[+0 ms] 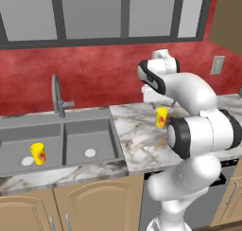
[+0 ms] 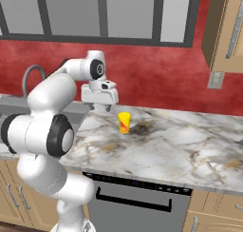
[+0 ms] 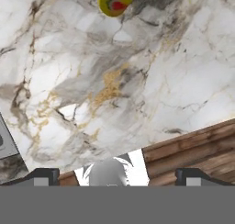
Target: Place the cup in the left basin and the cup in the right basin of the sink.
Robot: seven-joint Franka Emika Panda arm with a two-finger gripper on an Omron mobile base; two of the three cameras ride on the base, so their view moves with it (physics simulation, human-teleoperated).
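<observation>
Gripper (image 2: 108, 108) hangs above the marble counter (image 2: 180, 140) with its jaws spread wide and nothing between them. In the hand view its two dark fingertips (image 3: 43, 175) stand far apart over bare stone. Just beside it on the counter, a little further out, stands a yellow cup (image 2: 124, 122) with a red mark, upright, to the right of the sink (image 1: 71, 119). Further left, the right basin (image 1: 90, 142) shows its pale drain. In the left basin (image 1: 19, 145) a second yellow cup (image 1: 38, 153) stands upright near the drain. Behind the sink rises the curved grey tap (image 1: 56, 95), against the red wall (image 1: 104, 69).
</observation>
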